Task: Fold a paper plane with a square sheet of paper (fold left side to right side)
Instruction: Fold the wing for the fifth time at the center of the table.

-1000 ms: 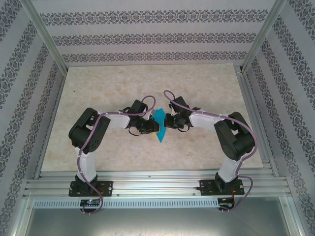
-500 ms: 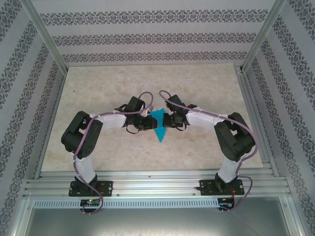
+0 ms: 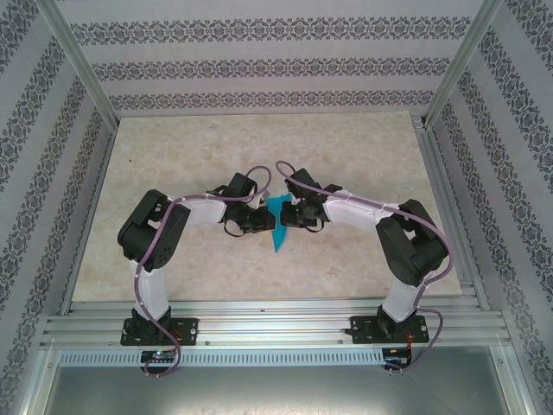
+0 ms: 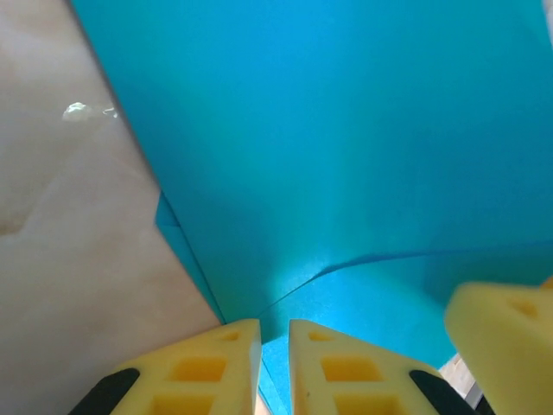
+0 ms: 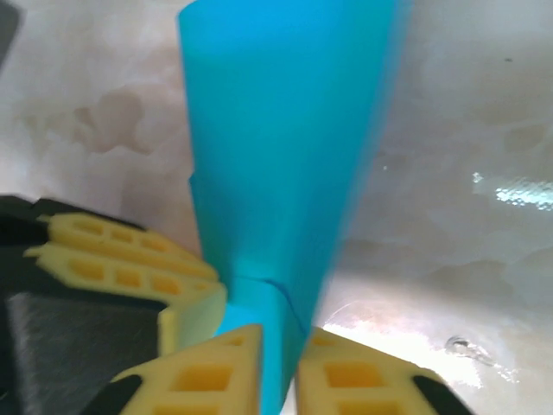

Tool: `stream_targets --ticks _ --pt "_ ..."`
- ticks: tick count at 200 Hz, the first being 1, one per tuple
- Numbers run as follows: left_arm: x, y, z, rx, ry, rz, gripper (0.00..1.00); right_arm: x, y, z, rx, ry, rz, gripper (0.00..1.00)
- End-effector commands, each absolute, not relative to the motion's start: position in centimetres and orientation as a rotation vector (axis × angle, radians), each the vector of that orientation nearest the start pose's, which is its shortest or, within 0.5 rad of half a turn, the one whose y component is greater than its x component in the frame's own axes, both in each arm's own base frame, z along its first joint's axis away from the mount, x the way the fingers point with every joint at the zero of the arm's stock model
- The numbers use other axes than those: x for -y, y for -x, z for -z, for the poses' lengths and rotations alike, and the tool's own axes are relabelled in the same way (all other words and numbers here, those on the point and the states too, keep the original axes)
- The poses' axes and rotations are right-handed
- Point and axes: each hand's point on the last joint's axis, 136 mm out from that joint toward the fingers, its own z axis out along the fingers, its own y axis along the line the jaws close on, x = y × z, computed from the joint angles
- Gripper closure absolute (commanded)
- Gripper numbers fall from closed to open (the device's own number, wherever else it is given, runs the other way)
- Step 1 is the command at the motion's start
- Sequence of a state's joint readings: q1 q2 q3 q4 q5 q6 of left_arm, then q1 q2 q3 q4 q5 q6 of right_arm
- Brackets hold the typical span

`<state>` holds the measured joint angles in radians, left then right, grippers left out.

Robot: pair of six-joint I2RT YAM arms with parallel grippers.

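My left gripper (image 4: 275, 335) pinches the folded blue sheet (image 4: 346, 156), which sits between both arms over the middle of the table (image 3: 173, 164). Its edges run off my wrist views. My right gripper (image 5: 278, 341) is opening, the paper there blurred.

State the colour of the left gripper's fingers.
Yellow fingers, best seen in the left wrist view, against the turquoise-blue paper.
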<state>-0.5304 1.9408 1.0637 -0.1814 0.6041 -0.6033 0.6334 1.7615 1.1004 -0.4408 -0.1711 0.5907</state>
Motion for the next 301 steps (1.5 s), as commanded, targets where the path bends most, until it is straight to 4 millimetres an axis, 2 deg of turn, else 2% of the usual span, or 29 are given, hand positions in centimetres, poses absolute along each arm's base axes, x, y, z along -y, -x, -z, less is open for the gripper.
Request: stream_targets --ticks 1,19,47,70,86,114,148,211,238,301 --pt "29.1 -31.8 -0.2 -2.863 -0.112 1.066 0.82 -27.8 -31.8 -9.1 -2.692 0.119 -0.744 0.76" --pt "28.9 -31.6 0.1 -2.872 -0.111 1.059 0.82 -27.2 -32.1 -10.3 -2.645 0.081 -0.847 0.70" --pt "28.9 -31.5 0.3 -2.875 -0.106 1.061 0.83 -24.3 -32.3 -9.7 -2.631 -0.015 -0.843 0.66" --pt "28.9 -31.5 0.2 -2.874 -0.105 1.061 0.83 -22.1 -32.6 -7.7 -2.643 -0.129 -0.857 0.74" --pt "28.9 -31.4 0.3 -2.877 -0.107 1.058 0.83 -21.4 -32.5 -6.4 -2.672 -0.160 -0.833 0.79" --pt "28.8 -31.4 0.2 -2.875 -0.108 1.058 0.83 -22.1 -32.6 -4.7 -2.694 -0.185 -0.882 0.84" --pt "28.8 -31.4 0.1 -2.873 -0.109 1.059 0.84 -23.3 -32.9 -3.7 -2.697 -0.203 -0.951 0.85" --pt "28.9 -31.4 0.0 -2.868 -0.112 1.065 0.84 -26.5 -32.8 -6.0 -2.636 -0.094 -1.097 0.85" --pt "28.9 -31.4 0.1 -2.871 -0.111 1.063 0.84 -27.3 -32.7 -6.6 -2.619 -0.079 -1.117 0.83" --pt "28.8 -31.3 0.1 -2.871 -0.111 1.066 0.84 -29.0 -32.6 -6.7 -2.624 -0.033 -1.131 0.77"
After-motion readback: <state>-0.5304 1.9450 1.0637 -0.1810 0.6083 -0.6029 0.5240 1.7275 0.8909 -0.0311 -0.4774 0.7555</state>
